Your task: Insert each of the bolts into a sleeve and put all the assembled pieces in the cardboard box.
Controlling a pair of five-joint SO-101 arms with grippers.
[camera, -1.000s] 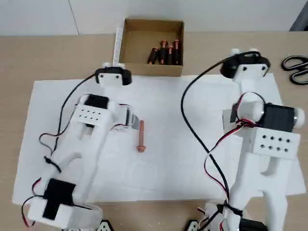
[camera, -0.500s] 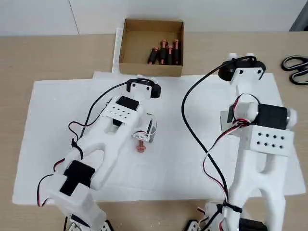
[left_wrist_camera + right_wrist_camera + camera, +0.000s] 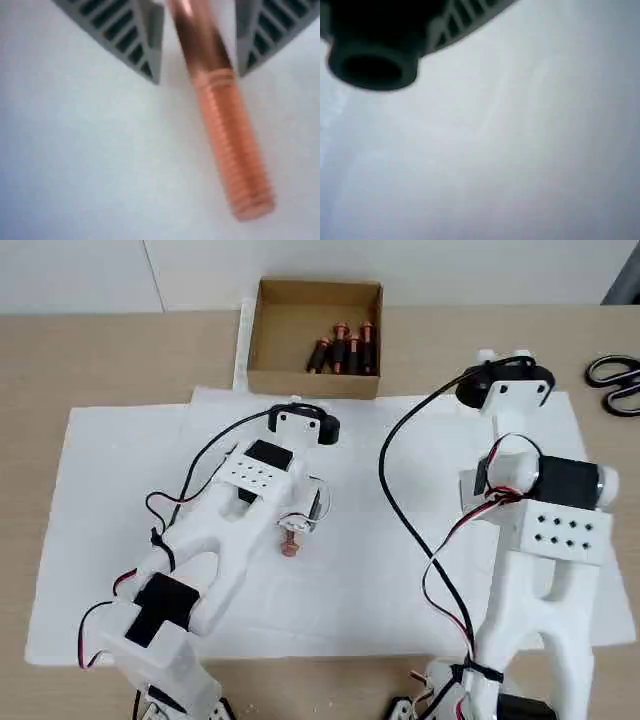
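The left gripper (image 3: 197,75) stood wide, straddling the copper bolt (image 3: 225,145) on the white paper (image 3: 75,175), at 6 o'clock from the cardboard box (image 3: 315,383). The right gripper (image 3: 410,30) clamped a black sleeve (image 3: 372,67).

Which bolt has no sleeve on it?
The bare copper bolt on the white sheet, between the open fingers of the left hand; the others lie sleeved in the cardboard box.

Left arm extends over the tabletop's middle, left gripper (image 3: 197,72) pointing down, jaws apart; right arm folds near the right edge, right gripper (image 3: 478,485) clamping a sleeve (image 3: 372,67).
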